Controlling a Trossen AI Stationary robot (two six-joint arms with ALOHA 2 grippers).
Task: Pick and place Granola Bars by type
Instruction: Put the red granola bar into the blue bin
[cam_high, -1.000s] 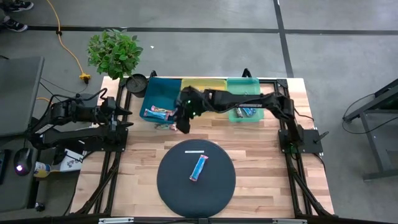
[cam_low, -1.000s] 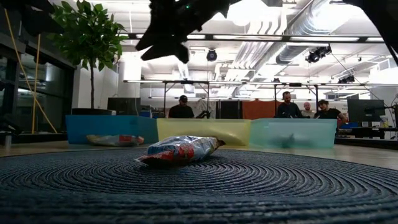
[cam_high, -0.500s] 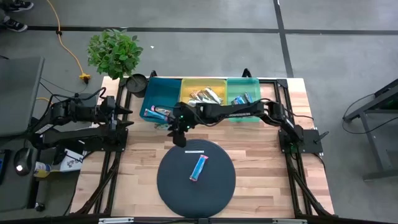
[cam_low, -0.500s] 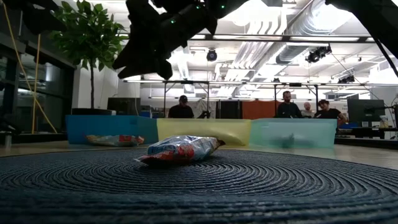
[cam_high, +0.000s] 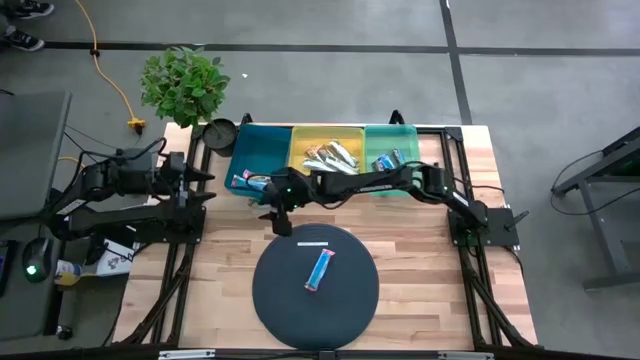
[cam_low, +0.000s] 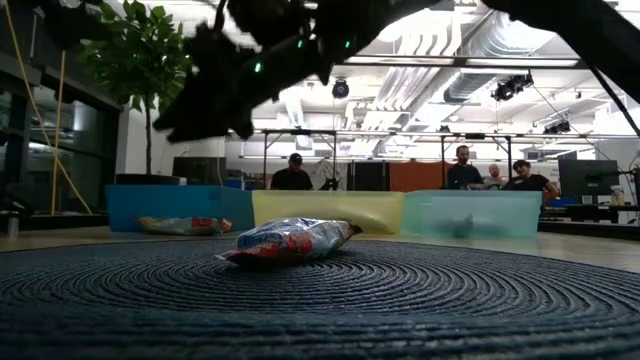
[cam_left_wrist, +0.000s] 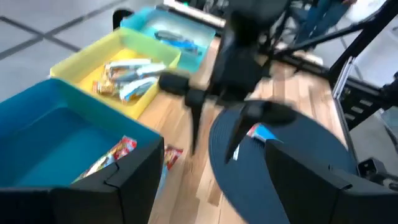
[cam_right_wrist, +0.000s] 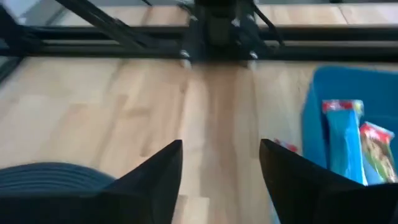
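Two arms, one bar left on the mat

High view: the right gripper (cam_high: 277, 222) hangs over bare wood between the teal bin (cam_high: 262, 152) and the far rim of the round dark mat (cam_high: 285, 300); its arm stretches across the front of the yellow bin (cam_high: 326, 136) and green bin (cam_high: 390, 135). From above its fingers are too small to read. A second ago this gripper sat nearer the teal bin's front; it has since swung toward the mat's edge. The left gripper (cam_high: 196, 178) waits at the surface's left edge, well apart from the bins. One blue granola bar (cam_high: 319, 269) lies near the mat's centre with open mat all round it, and a thin white bar (cam_high: 312, 243) lies just behind it. Wrapped bars show in all three bins.

Low view: the right arm is only a dark blur overhead. The blue-and-red bar (cam_low: 290, 241) lies flat on the mat, unmoved. People stand far behind the bins.

Left wrist view: the left fingers (cam_left_wrist: 118, 186) stand wide apart with nothing between them. A red-wrapped bar (cam_left_wrist: 171, 156) lies on the wood just outside the teal bin; part of it is cut off by the bin's wall.

Right wrist view: the right fingers (cam_right_wrist: 155, 180) are spread and empty above bare wood, the mat's rim at one corner.
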